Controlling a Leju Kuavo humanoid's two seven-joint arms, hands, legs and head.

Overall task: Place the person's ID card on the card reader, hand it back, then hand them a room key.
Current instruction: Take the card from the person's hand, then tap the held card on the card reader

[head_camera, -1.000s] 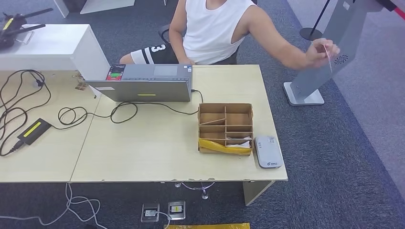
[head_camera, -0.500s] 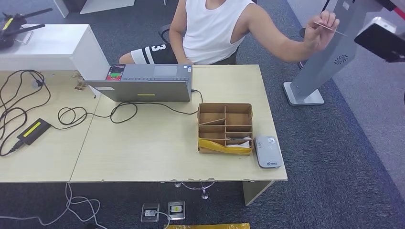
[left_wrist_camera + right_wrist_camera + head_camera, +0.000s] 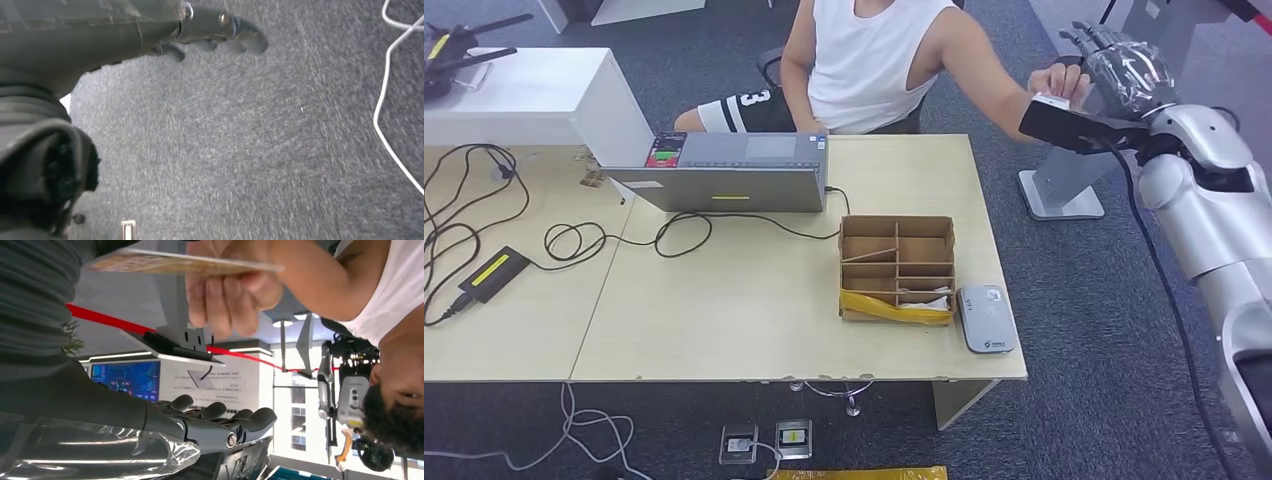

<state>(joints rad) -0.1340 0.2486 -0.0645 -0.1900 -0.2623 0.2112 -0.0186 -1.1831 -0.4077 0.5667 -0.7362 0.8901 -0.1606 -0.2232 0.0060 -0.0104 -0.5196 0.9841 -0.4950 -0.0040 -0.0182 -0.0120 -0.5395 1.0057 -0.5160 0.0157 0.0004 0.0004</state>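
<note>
Beyond the far right corner of the counter (image 3: 724, 330), the right hand (image 3: 1114, 62) is raised beside the person's hand (image 3: 1056, 80), which holds the ID card (image 3: 180, 262) by one end. The right fingers (image 3: 235, 422) are stretched out and apart, with nothing held. The card reader (image 3: 985, 318) lies beside the cardboard organizer (image 3: 896, 268). The left hand (image 3: 90, 35) hangs over carpet, its fingers open and holding nothing.
</note>
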